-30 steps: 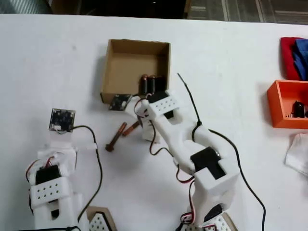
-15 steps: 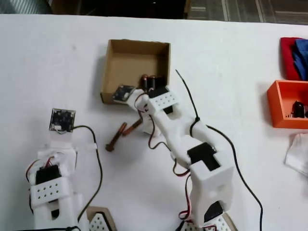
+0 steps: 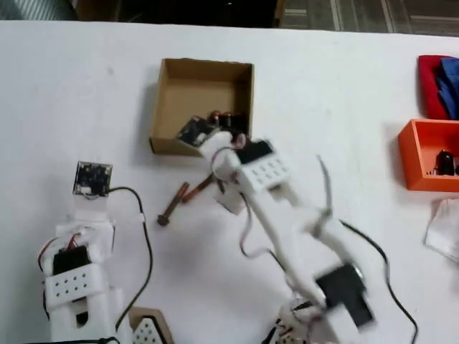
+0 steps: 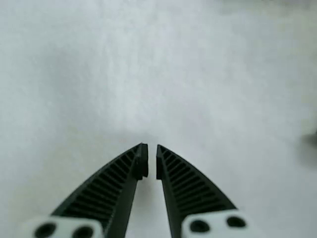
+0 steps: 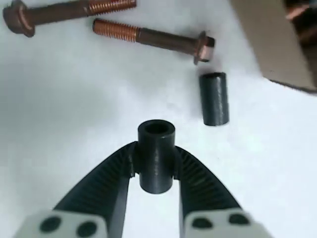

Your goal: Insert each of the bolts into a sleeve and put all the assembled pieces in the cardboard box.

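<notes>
Right wrist view: a black sleeve (image 5: 156, 148) is pinched by the right gripper (image 5: 155, 160); the left gripper (image 4: 149, 161) is pressed almost together.

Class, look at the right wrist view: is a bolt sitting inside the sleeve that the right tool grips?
No: the sleeve in the right tool has an empty bore, and both bolts lie loose on the table.

The bolts (image 5: 148, 37) are coppery metal, the sleeve (image 5: 156, 158) matt dark plastic.

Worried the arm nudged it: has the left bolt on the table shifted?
No. The bolt lies at the same spot and angle before the cardboard box.
</notes>
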Robot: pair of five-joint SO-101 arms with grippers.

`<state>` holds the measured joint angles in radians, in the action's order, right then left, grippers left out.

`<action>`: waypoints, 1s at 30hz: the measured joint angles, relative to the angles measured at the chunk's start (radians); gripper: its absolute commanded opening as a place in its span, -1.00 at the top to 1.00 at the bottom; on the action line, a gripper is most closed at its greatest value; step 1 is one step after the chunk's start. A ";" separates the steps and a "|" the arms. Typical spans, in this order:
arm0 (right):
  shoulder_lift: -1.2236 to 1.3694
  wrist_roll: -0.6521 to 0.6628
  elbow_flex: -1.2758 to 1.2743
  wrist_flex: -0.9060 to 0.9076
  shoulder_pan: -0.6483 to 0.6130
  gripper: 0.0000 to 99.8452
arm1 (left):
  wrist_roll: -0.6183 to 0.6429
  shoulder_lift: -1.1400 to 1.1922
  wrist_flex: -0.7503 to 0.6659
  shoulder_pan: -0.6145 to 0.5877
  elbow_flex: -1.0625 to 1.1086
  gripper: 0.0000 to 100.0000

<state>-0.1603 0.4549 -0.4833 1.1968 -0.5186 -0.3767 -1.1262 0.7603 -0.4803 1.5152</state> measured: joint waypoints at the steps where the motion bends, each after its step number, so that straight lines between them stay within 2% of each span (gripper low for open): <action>1: -0.069 -0.032 -0.052 -0.029 0.021 0.96 | 0.000 0.000 0.000 0.000 0.000 0.88; 4: -0.258 -0.130 -0.198 -0.126 0.112 0.96 | -0.003 0.000 0.009 0.000 0.000 0.84; 8: -0.446 -0.210 -0.334 -0.189 0.267 0.96 | -0.092 0.000 0.121 0.000 -0.078 0.62; 11: -0.499 -0.218 -0.422 -0.239 0.351 0.96 | -0.144 0.000 0.229 0.015 -0.210 0.64; 17: -0.503 -0.226 -0.546 -0.387 0.427 0.96 | -0.152 0.181 0.390 0.249 -0.466 0.65; 20: -0.503 -0.269 -0.588 -0.443 0.448 0.96 | -0.075 0.376 0.437 0.382 -0.586 0.65; 23: -0.505 -0.311 -0.634 -0.505 0.473 0.96 | 0.040 0.571 0.470 0.463 -0.710 0.65; 27: -0.505 -0.307 -0.671 -0.557 0.519 0.96 | 0.167 0.761 0.482 0.512 -0.813 0.65; 30: -0.505 -0.307 -0.683 -0.566 0.534 0.96 | 0.206 0.858 0.482 0.516 -0.839 0.65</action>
<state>-0.6651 0.1481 -1.1661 0.6306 0.0153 -0.1711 -0.2685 1.2421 0.0353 0.6759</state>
